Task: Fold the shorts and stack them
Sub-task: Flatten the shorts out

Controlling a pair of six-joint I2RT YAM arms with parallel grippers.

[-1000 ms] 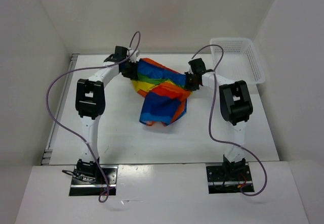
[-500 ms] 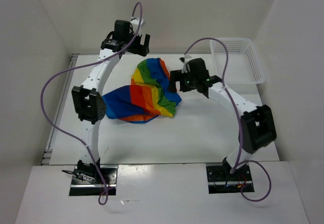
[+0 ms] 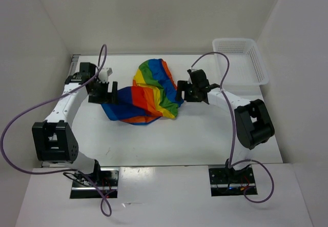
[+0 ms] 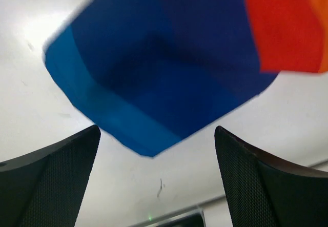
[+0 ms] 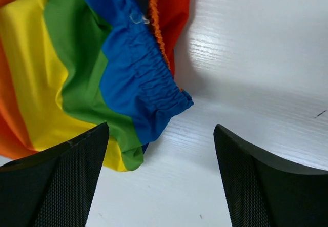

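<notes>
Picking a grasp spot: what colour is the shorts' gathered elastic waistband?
Blue; the waistband shows best in the right wrist view.

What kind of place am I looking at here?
Likely a robotics lab cell: a white-walled table, a left arm and right arm bolted at its edge, plus shorts and a basket.

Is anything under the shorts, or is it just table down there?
Around the shorts only the white table shows, and both wrist views show bare tabletop at their edges. The bunched middle covers whatever lies beneath it, so I cannot tell what is there.
</notes>
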